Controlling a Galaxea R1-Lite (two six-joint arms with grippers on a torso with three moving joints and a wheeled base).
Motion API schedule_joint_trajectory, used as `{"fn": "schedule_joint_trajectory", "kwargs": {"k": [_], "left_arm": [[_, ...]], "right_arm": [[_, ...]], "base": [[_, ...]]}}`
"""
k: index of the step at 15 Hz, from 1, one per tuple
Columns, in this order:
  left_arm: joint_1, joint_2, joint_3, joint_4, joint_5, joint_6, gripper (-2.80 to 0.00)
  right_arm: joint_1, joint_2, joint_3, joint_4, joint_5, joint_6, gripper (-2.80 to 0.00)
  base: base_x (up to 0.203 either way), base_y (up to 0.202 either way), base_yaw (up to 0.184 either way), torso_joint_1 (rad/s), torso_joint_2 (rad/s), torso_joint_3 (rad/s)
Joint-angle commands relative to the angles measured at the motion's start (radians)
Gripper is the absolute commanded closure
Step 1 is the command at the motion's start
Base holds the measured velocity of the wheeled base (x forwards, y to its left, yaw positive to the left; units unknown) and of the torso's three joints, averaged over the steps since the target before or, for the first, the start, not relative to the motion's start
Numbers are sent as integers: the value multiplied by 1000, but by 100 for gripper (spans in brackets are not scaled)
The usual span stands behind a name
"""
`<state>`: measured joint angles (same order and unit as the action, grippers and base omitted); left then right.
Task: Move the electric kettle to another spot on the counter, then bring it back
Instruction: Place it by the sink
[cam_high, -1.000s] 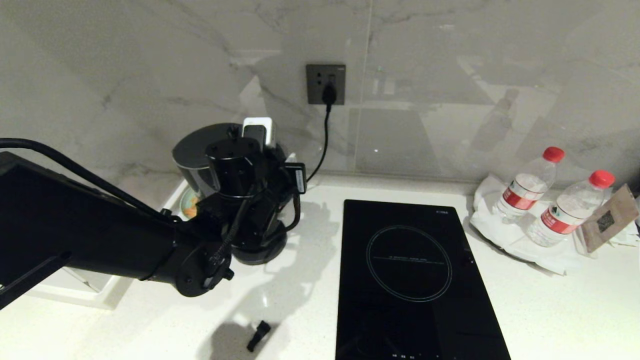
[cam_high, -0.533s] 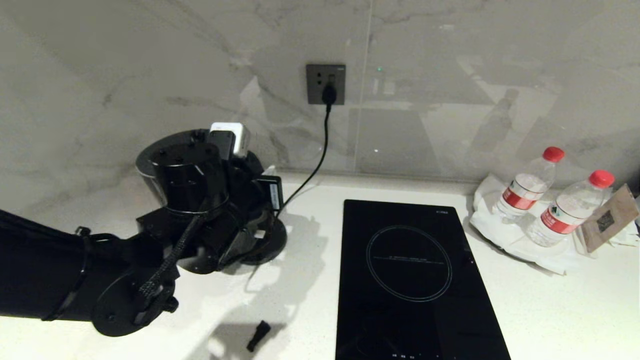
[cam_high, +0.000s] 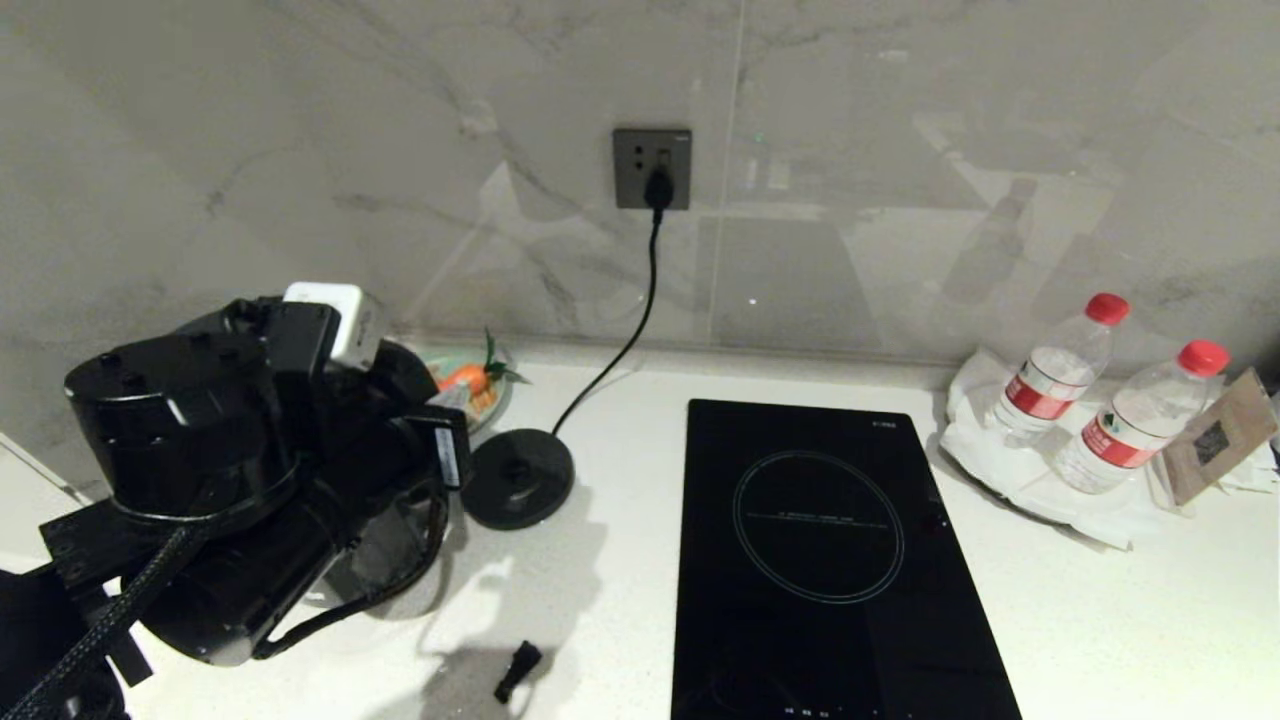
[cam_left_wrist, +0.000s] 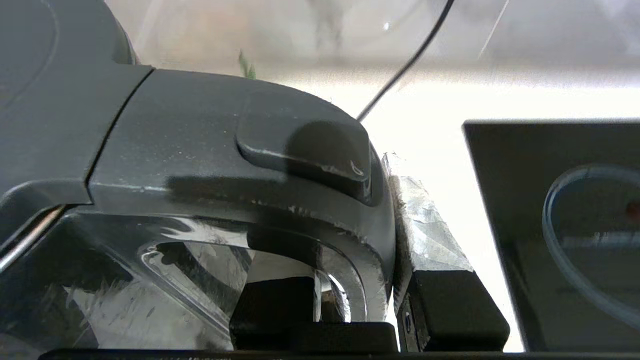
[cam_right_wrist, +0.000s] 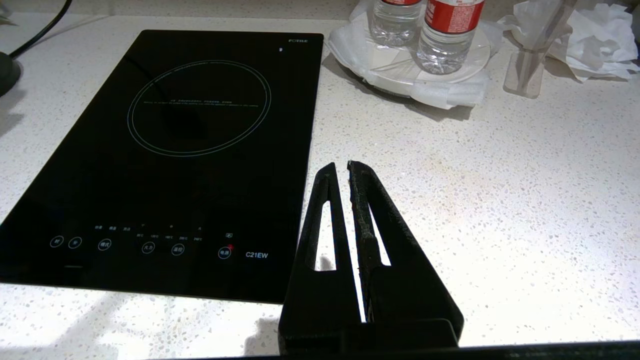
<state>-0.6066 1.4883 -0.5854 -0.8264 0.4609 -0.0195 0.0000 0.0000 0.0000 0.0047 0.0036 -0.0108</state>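
L hand (cam_left_wrist: 360, 300) clamped on kettle (cam_left_wrist: 225, 150) handle | R hand (cam_right_wrist: 345, 170) closed, empty | kettle: rigid, top-heavy, smooth; grip handle.

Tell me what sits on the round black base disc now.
Nothing: the round black base disc lies bare on the white speckled counter, only its cord attached. Its left edge is hidden behind the arm.

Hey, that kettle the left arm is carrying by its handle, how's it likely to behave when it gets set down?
The electric kettle looks rigid, so it shouldn't flex. Held only at the loop handle by the left gripper, it may swing or tilt. Being tall, it could tip if set down unevenly on the counter.
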Motion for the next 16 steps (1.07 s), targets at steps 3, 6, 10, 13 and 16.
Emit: {"fn": "schedule_joint_trajectory", "kwargs": {"k": [3,6,10,13,16], "left_arm": [[4,-125,119,-8,9,-17,0],[4,-210,200,-2,10,-17,0],[36,-235,261,-2,9,-27,0],[54,-266,281,-1,9,-43,0],[58,-298,292,21,9,-46,0]], "right_arm": [[0,0,0,0,1,0,0],[0,0,0,0,-1,0,0],[0,0,0,0,1,0,0],[0,0,0,0,0,0,0],[0,0,0,0,1,0,0]], "base": [[0,0,0,0,0,0],[0,0,0,0,0,0],[0,0,0,0,0,0],[0,0,0,0,0,0],[0,0,0,0,0,0]]}}
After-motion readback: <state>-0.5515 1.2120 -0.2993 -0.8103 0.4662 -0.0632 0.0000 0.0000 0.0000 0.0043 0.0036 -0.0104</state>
